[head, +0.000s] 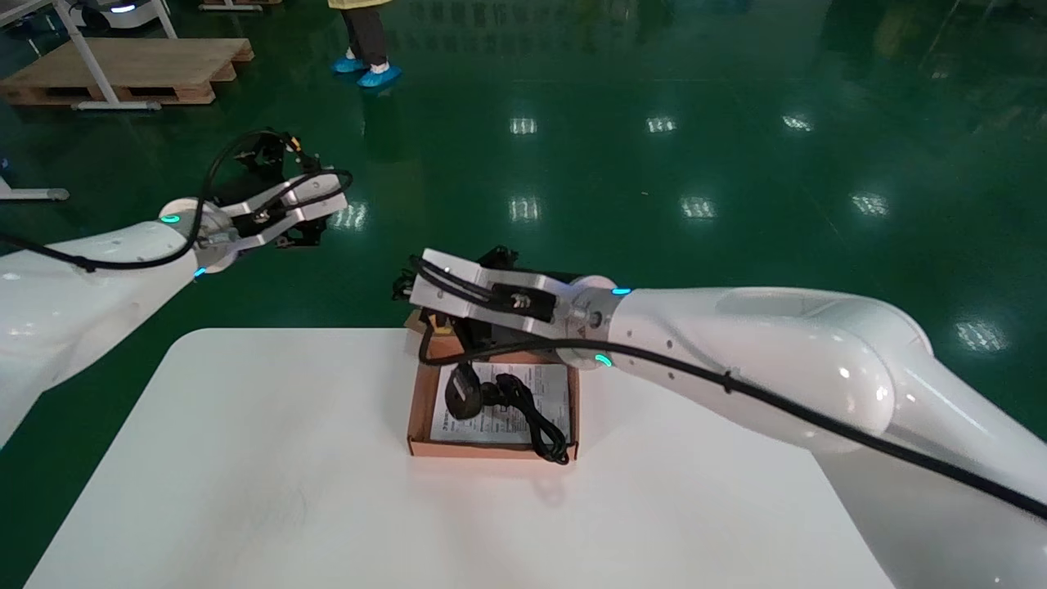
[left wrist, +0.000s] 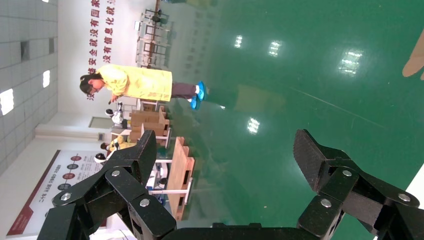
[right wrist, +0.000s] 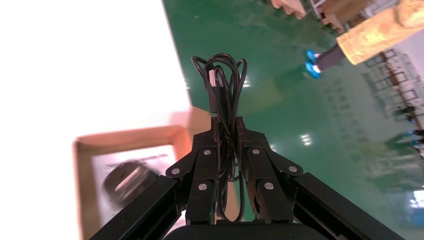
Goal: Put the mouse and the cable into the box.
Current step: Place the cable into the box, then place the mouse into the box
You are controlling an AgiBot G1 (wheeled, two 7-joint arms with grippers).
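Observation:
An open cardboard box sits mid-table with a white leaflet lining its floor. Inside lies the black mouse, its cord looping toward the front right rim. My right gripper hovers over the box's far left corner, shut on a coiled black cable whose loops stick out beyond the fingertips. In the right wrist view the box rim and mouse lie below the right gripper. My left gripper is raised off to the left, beyond the table, open and empty.
The white table carries only the box. Green floor lies beyond its far edge. A wooden pallet and a person in a yellow coat are far off at the back left.

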